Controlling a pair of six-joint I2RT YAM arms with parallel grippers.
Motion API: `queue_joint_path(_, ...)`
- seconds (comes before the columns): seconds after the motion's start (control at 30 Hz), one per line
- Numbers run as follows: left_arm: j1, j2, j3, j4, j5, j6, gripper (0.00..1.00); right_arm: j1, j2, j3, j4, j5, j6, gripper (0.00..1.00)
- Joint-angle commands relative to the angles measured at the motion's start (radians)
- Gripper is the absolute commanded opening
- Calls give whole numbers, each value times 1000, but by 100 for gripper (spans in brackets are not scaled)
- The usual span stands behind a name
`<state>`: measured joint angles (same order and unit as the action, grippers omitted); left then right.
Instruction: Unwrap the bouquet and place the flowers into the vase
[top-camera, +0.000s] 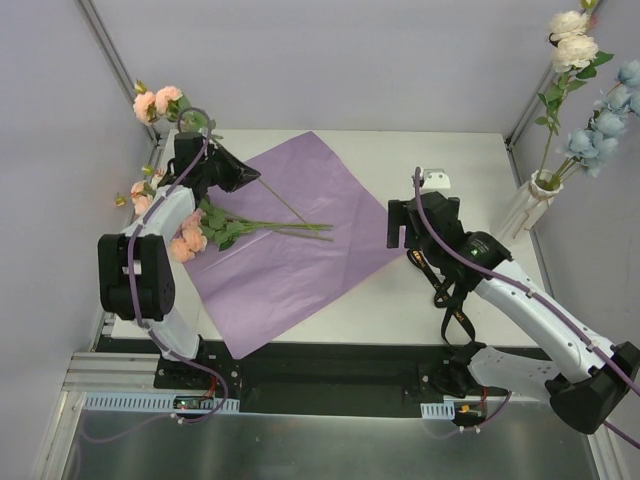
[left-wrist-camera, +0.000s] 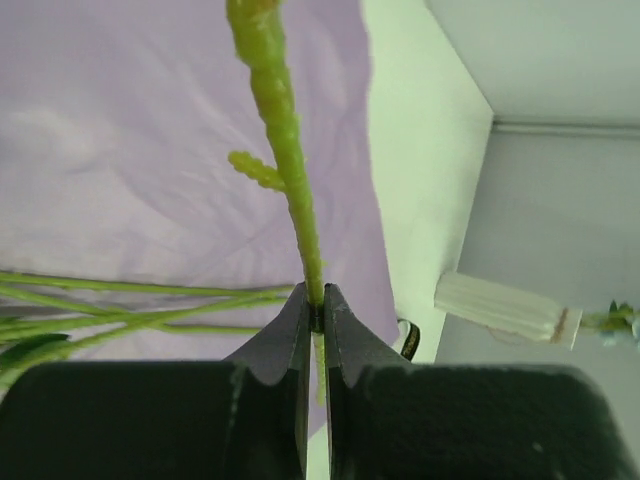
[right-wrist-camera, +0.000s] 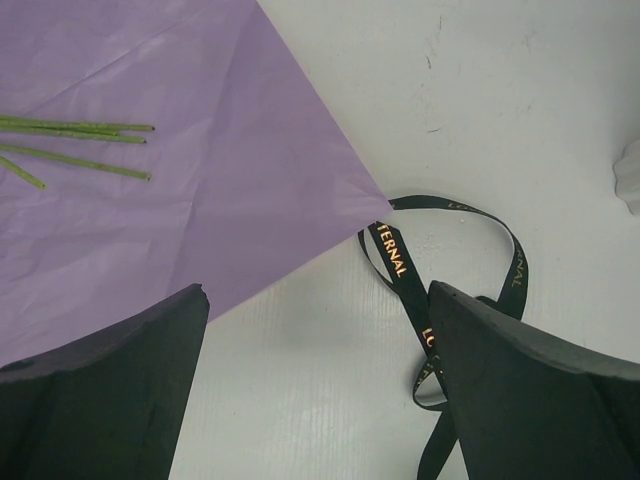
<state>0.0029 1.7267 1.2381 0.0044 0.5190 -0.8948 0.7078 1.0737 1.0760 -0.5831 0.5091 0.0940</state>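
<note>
Left pincer (left-wrist-camera: 313, 305) clenched on one green stem (left-wrist-camera: 288, 170), presumably for the carry to the vase (top-camera: 530, 205); other flowers (top-camera: 215, 225) lie on the unfolded purple paper (top-camera: 300, 270) at left. Vase, far right, already holds white and blue blooms (top-camera: 575, 50). Right pincer (right-wrist-camera: 318, 370) released, hovering over the black ribbon (right-wrist-camera: 400, 262). White tabletop (top-camera: 450, 160), grey walls (top-camera: 350, 60) around.

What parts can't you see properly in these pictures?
Left wrist view: the flower stem in the left gripper runs off the top edge, bloom unseen.
Right wrist view: the black ribbon partly hides behind a finger of the right gripper; its gold lettering is only partly readable.
Top view: the small white object beside the right gripper is too small to name.
</note>
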Motion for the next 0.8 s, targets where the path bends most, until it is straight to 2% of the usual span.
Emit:
queue_joint_path(0.0,-88,-148,-49,40,15,147,0,5,15,38,0,-32,15,94)
queue_joint_path(0.2,-198,-216,-72,98,52,287,0,7,74,123,2,-136,3,94)
queue_joint_path(0.3,-231,-230,-85,149,125,270,0,5,100,163,3,-185,-17,93)
queue_joint_path(0.47,-296,-266,-98,178,164,304,0,4,141,281,9,-244,-33,93)
queue_joint_path(0.77,-420,-308,-81,250,305,375,0,-33,206,473,6,-438,-19,89)
